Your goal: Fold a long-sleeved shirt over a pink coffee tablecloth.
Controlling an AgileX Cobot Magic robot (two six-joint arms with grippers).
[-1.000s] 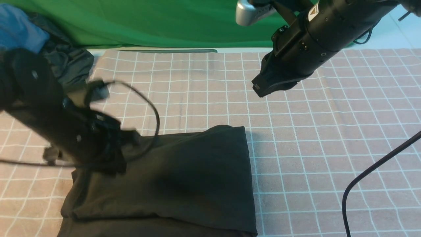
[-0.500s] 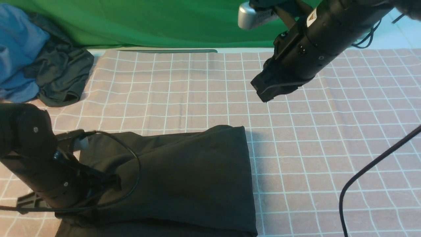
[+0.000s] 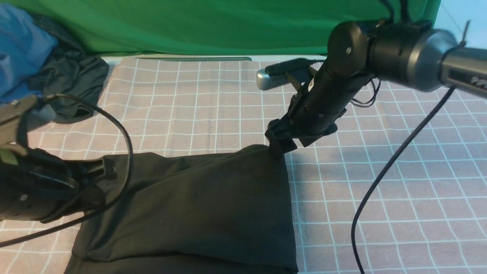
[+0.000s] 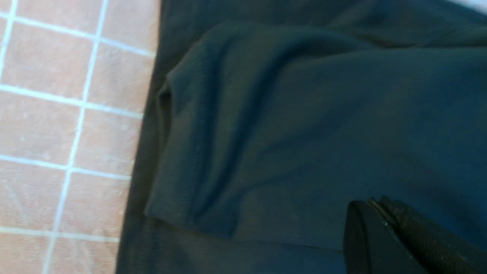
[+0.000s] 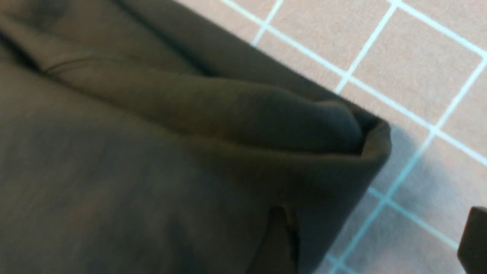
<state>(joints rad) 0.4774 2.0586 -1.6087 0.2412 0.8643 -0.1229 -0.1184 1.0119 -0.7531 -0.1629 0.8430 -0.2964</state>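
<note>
The long-sleeved shirt (image 3: pixel 190 205), black and folded into a rough rectangle, is laid on the pink coffee tablecloth (image 3: pixel 380 182) in the near middle of the front view, with its near edge cut off by the frame. The left gripper (image 3: pixel 101 173) is raised above the shirt's left edge; in the left wrist view its fingers (image 4: pixel 395 236) are seen pressed together over the dark cloth (image 4: pixel 304 133), with nothing visibly caught between them, and the pink squares (image 4: pixel 57 133) are seen beside the shirt's edge. The right gripper (image 3: pixel 279 146) is lowered onto the far right corner of the shirt. In the right wrist view its two fingers are seen set wide apart, one (image 5: pixel 277 239) over the black cloth (image 5: pixel 152 152) and the other over the tablecloth (image 5: pixel 418 95), so that the corner's edge lies between them; whether the corner is touched cannot be told. A blue and dark bundle of clothes (image 3: pixel 49 68) is left at the far left, in front of a green backdrop (image 3: pixel 190 23).
</note>
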